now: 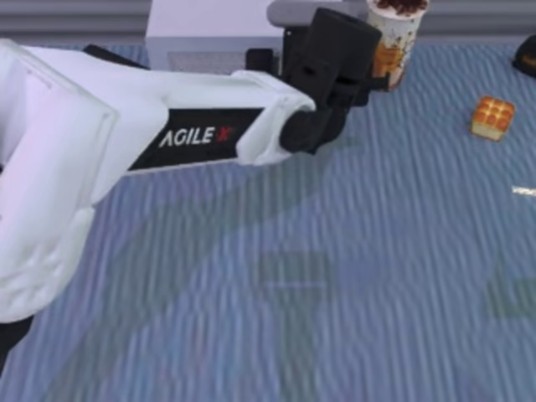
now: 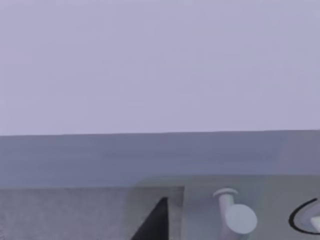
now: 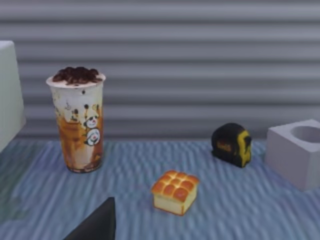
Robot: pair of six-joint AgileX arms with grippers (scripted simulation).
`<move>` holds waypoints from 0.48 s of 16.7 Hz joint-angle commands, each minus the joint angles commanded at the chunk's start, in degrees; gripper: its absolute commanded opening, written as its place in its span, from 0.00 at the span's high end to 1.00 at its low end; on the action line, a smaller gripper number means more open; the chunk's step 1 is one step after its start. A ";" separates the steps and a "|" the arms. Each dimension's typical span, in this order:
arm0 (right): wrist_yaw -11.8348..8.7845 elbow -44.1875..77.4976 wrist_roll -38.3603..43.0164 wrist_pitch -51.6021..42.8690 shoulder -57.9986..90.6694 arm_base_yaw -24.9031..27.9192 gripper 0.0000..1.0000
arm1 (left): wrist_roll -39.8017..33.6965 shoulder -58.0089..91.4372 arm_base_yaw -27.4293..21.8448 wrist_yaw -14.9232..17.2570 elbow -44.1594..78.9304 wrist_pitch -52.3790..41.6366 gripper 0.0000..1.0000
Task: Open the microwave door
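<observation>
The microwave, a pale box, stands at the table's far edge, left of centre. Its door shows from above as a thin speckled strip. My left arm reaches across to it, and the left gripper hovers at the oven's right front corner. The left wrist view is close on the front: the door's mesh window, a round knob and part of a second knob. There the left gripper is only a dark wedge. The right gripper is parked out of the top view.
A tall bubble-tea cup stands just right of the microwave, close to the left gripper. Further right lie a small bread loaf and a black-and-yellow tape measure. A white block with a round hole sits at the far right.
</observation>
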 joint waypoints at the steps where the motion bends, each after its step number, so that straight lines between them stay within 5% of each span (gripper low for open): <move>1: 0.00 0.00 0.00 0.00 0.00 0.00 0.00 | 0.00 0.00 0.00 0.00 0.00 0.00 0.90; 3: 0.00 0.00 0.00 0.00 0.00 0.00 0.00 | 0.00 0.00 0.00 0.00 0.00 0.00 1.00; 8: 0.00 0.00 0.00 0.00 0.00 0.00 0.00 | 0.00 0.00 0.00 0.00 0.00 0.00 1.00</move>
